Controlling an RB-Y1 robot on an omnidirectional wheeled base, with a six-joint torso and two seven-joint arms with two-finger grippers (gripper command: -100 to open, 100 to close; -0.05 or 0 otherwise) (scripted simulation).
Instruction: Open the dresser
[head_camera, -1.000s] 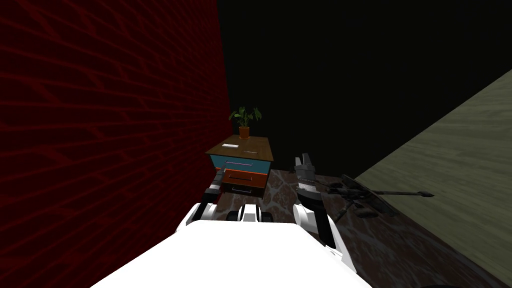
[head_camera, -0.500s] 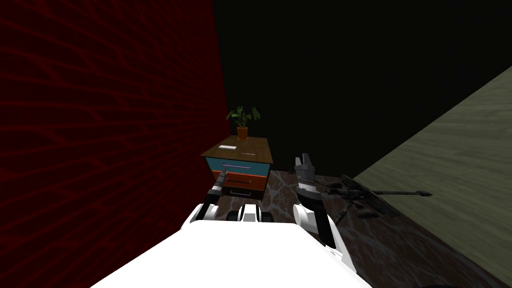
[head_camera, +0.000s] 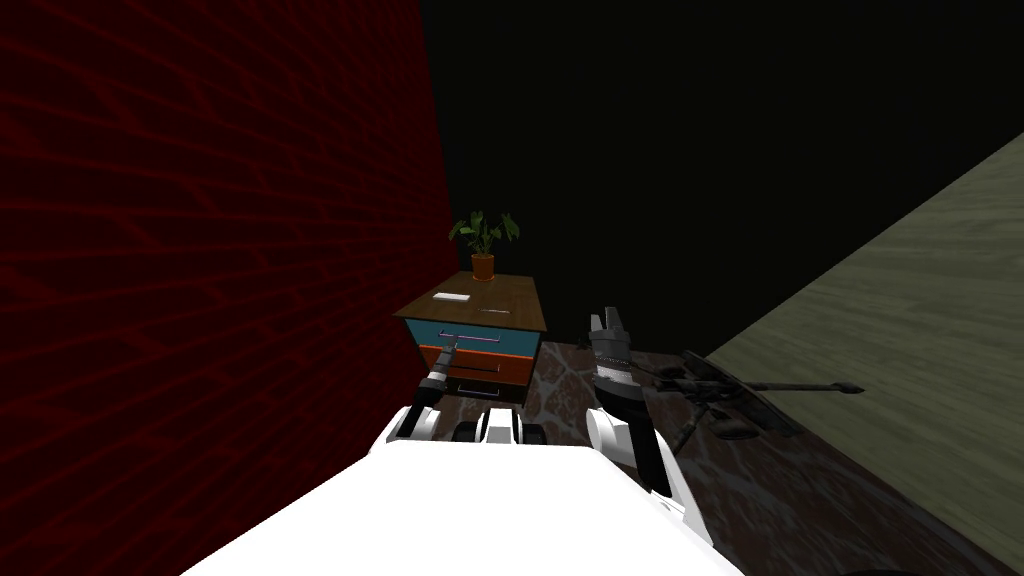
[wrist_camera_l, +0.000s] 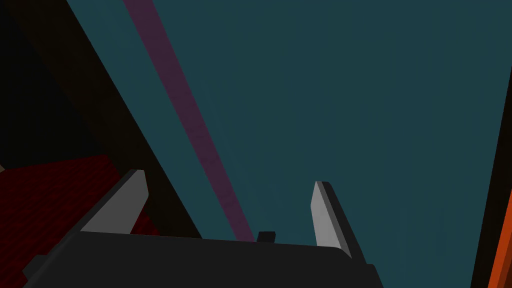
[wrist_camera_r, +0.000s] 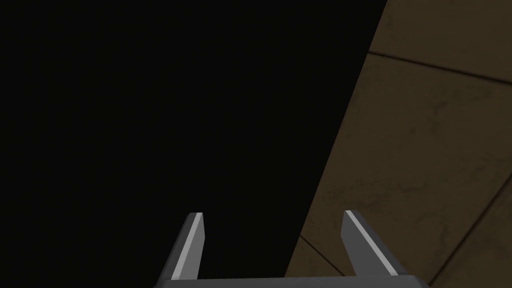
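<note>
Fingers (wrist_camera_l: 327, 215) of the left gripper (wrist_camera_l: 230, 178), apart, straddle the dresser's (head_camera: 515, 300) purple handle (wrist_camera_l: 190, 115) — level across the teal drawer (wrist_camera_l: 350, 100), red wall (head_camera: 200, 250) alongside.

The head camera looks steeply down and forward at the small wood-topped dresser (head_camera: 510, 305), which stands beside the dark red brick wall (head_camera: 200, 250). The left wrist camera sits very near the teal drawer front (wrist_camera_l: 325, 100), facing along its purple bar handle (wrist_camera_l: 185, 110). Both views share that drawer. The right wrist camera faces a black area and a brown tiled surface (wrist_camera_r: 435, 150).
</note>
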